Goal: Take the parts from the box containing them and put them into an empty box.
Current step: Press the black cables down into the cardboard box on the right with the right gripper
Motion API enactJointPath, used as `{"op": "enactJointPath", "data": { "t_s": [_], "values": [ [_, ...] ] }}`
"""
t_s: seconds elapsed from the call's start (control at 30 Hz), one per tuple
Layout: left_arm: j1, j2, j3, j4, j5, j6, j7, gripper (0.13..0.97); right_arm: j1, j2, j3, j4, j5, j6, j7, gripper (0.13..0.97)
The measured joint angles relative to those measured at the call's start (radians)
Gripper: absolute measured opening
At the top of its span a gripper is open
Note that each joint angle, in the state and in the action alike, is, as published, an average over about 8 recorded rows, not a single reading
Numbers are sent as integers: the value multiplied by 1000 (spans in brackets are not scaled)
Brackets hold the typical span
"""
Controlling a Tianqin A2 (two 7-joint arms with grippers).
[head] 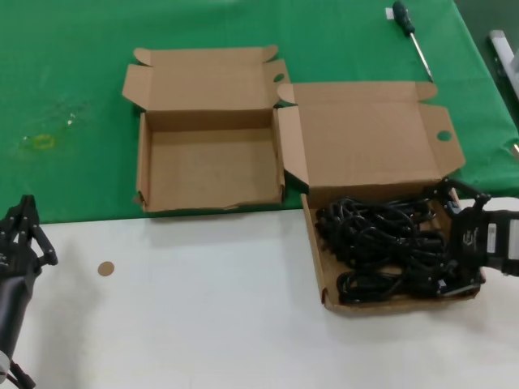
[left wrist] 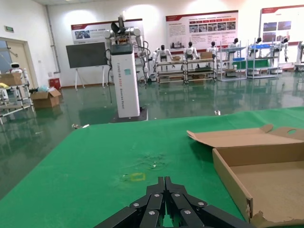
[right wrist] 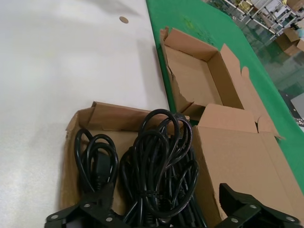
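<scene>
The wider brown box (head: 328,284) sits at the right, its lid (head: 369,138) open with round-holed tabs. It holds several black coiled power cables (head: 381,243); they also show in the right wrist view (right wrist: 156,166). My right gripper (head: 454,239) is open at the box's right end, its fingers (right wrist: 102,194) spread wide over the cables. The smaller empty box (head: 212,166) with a dented front wall lies to the left; it also shows in the right wrist view (right wrist: 192,78). My left gripper (head: 24,223) is shut and parked at the left edge; it also shows in the left wrist view (left wrist: 165,183).
A green cloth (head: 73,97) covers the far half of the table, white surface (head: 203,308) the near half. A screwdriver (head: 409,28) lies at the back right. A small brown disc (head: 105,268) lies on the white surface.
</scene>
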Motion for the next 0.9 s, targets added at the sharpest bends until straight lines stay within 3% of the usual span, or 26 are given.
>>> {"op": "enactJointPath", "data": {
  "t_s": [0.3, 0.9],
  "values": [
    [0, 0, 0, 0, 0, 0, 0, 152, 19, -32, -18, -30, -32, 4, -17, 756],
    [0, 0, 0, 0, 0, 0, 0, 152, 25, -57, -23, -56, -53, 10, -34, 344]
  ]
}}
